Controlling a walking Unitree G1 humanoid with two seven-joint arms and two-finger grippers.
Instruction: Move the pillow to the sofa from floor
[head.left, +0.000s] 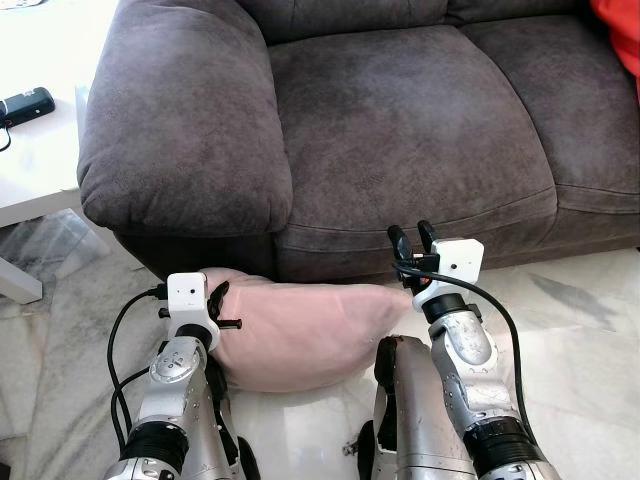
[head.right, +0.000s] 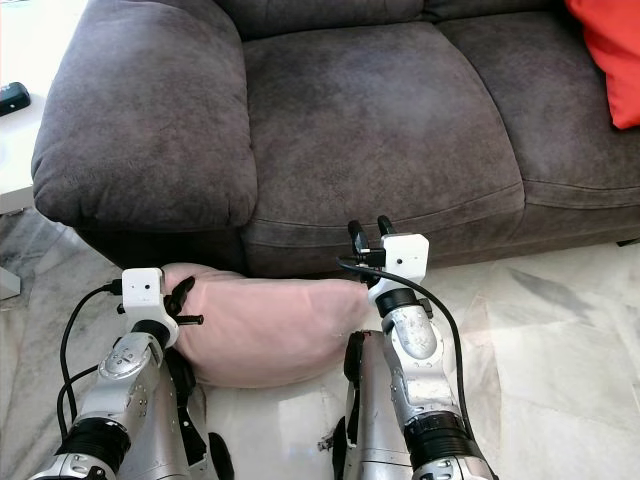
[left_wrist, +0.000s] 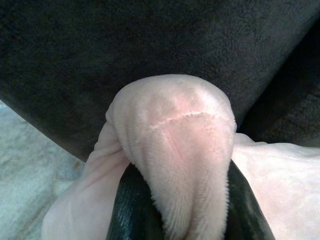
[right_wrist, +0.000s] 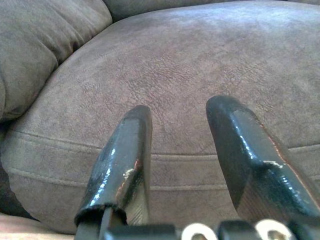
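While left tool (left_wrist: 175, 200) pinches pillow (head.left: 300, 330) corner, right tool (right_wrist: 180, 150) hangs spread before sofa (head.left: 400, 130).

Head views sharp, evenly daylit; white table (head.left: 40, 160) far left blown out, soft sheen on marble floor (head.left: 580, 340). Deep shadow under sofa (head.left: 400, 130) front. Left wrist view dim, soft-focus. Right wrist view bright, near fingers (right_wrist: 125, 165) blurred.

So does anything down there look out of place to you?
Yes: the pink pillow hangs above the floor against the base of the grey sofa rather than on a seat. The left claw is pinching one corner of it; the right claw is open, holding nothing, by the seat's front edge.
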